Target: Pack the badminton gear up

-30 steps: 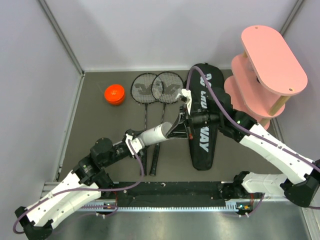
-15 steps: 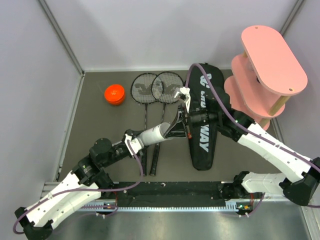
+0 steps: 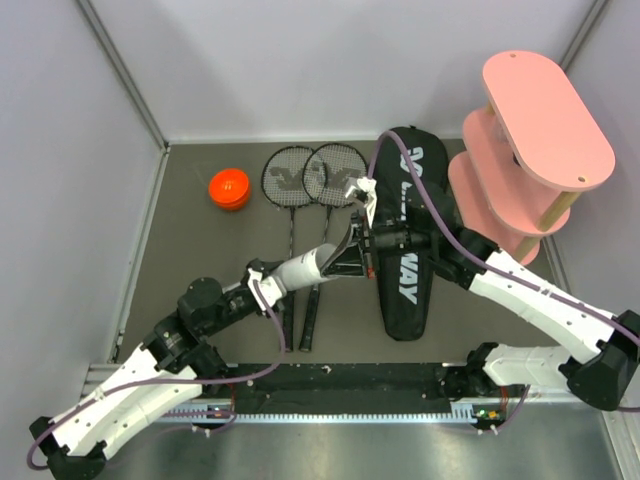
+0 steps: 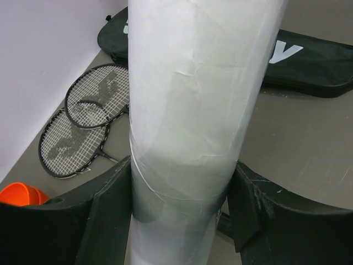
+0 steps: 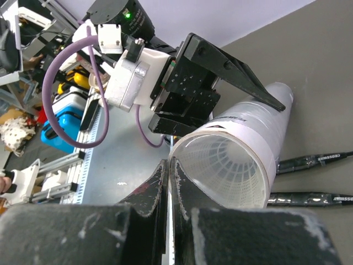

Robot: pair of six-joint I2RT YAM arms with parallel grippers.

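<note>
Left arm stretched forward, left gripper clamped around white tube, lifted over the rackets. Right arm bent left across bag, right gripper pressed together at the tube's open mouth.

The white tube looks like card under smooth, faintly creased film. The black bag is matt cloth, the orange bowls glossy plastic, and the worktop dull grey.

Left pincer clamped on tube; right pincer closed, fingers together
</note>
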